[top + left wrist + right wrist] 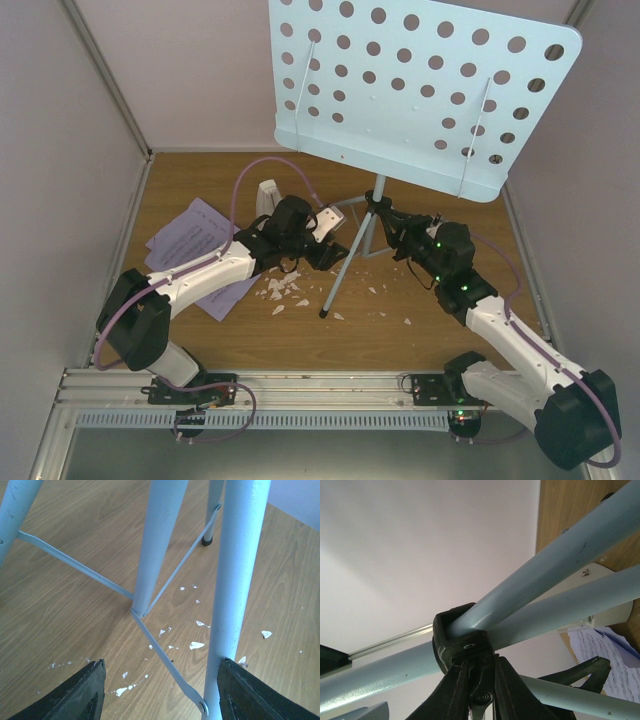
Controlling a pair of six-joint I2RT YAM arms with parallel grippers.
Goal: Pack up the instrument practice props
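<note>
Music stand [420, 90] upright mid-tabletop [300, 345], tripod legs splayed on the wood
Top view: sheet-music pages [190, 240] flat near the left edge, metronome [267, 197] toward the far edge, white scraps [285, 290] strewn about the stand's feet. Left wrist: left pincer [160, 700] spread wide, one leg [235, 580] just beside its right finger. Right wrist: right pincer [477, 680] pressed together on the black collar [462, 642] joining the legs, pinching the music stand there

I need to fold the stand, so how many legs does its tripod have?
3, in the left wrist view: one leg top left, one on the right, one far back with a black foot.
</note>
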